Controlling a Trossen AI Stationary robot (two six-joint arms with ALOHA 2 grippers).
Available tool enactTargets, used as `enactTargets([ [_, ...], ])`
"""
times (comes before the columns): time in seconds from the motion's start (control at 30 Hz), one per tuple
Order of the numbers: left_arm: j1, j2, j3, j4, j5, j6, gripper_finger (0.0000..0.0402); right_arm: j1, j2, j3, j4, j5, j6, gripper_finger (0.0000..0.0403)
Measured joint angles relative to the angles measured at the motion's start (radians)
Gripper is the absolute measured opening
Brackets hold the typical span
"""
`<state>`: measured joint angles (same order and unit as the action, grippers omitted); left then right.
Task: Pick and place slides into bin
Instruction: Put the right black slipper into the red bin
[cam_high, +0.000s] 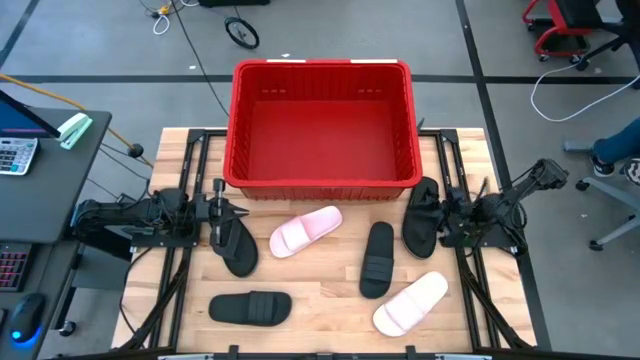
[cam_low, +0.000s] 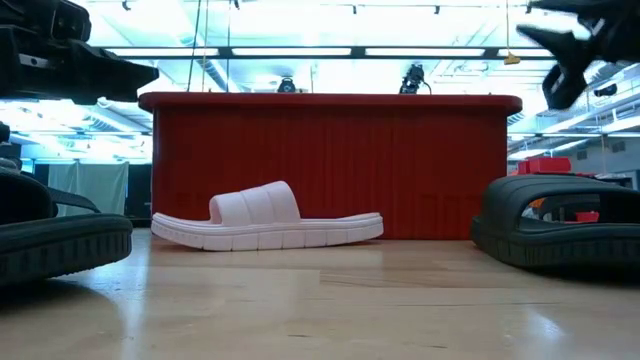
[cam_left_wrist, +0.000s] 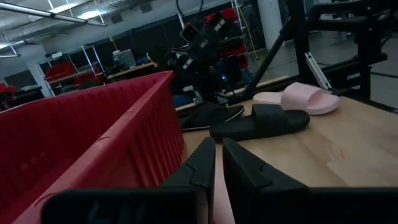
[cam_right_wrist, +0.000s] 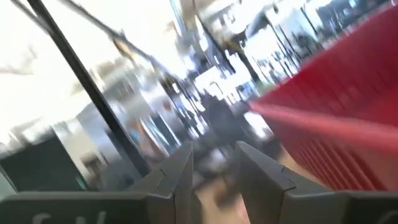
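The red bin (cam_high: 322, 122) sits at the table's (cam_high: 330, 305) far edge, long axis crosswise. Six sandals lie before it, a pink slide (cam_high: 305, 232) angled toward it. Left gripper (cam_high: 219, 215) closed and empty above a flip-flop (cam_high: 238, 247); right gripper (cam_high: 447, 212), fingers parted, empty.

High view overhead, straight down; low view at tabletop level; both share the red bin (cam_high: 322, 125) and pink slide (cam_low: 266, 220).
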<state>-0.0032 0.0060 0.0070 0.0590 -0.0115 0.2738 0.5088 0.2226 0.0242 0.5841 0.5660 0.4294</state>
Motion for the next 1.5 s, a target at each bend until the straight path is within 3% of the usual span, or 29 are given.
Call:
enactTargets([
  [0.07, 0.0, 0.0, 0.0, 0.047, 0.0, -0.059, 0.0032, -0.002, 0.0, 0.007, 0.091, -0.046, -0.006, 0.0126],
  [0.27, -0.002, 0.0, 0.006, 0.409, 0.029, -0.784, 0.0029, -0.002, 0.082, 0.19, 0.05, -0.226, -0.126, 0.0126],
  [0.37, -0.02, 0.014, 0.1, 0.411, 0.093, -0.947, 0.0033, -0.002, 0.177, 0.332, -0.002, -0.233, -0.215, 0.0126],
  [0.43, -0.041, 0.049, 0.199, 0.416, 0.112, -0.888, 0.0035, -0.002, 0.255, 0.434, -0.032, -0.232, -0.276, 0.0126],
  [0.63, -0.082, 0.229, 0.551, 0.376, 0.112, -0.51, 0.0032, -0.002, 0.487, 0.73, -0.075, -0.232, -0.433, 0.0126],
  [0.7, -0.08, 0.281, 0.658, 0.37, 0.11, -0.499, 0.003, -0.002, 0.546, 0.825, -0.129, -0.232, -0.435, 0.0126],
  [0.87, -0.08, 0.347, 0.899, 0.334, 0.109, -0.663, 0.0029, -0.003, 0.658, 1.046, -0.396, -0.221, -0.566, 0.0126],
  [1.0, -0.08, 0.374, 1.031, 0.3, 0.111, -0.671, 0.0035, -0.003, 0.736, 1.179, -0.561, -0.22, -0.547, 0.0126],
  [1.23, -0.08, 0.383, 1.124, -0.08, 0.103, -0.569, 0.0041, -0.003, 0.834, 1.262, -0.673, -0.219, -0.466, 0.0126],
  [1.33, -0.08, 0.411, 1.094, -0.193, 0.101, -0.611, 0.0038, -0.003, 0.852, 1.268, -0.794, -0.178, -0.311, 0.0126],
  [1.5, -0.08, 0.456, 1.051, -0.18, 0.099, -0.682, 0.0031, -0.002, 0.859, 1.268, -1.176, -0.18, 0.266, 0.0126],
])
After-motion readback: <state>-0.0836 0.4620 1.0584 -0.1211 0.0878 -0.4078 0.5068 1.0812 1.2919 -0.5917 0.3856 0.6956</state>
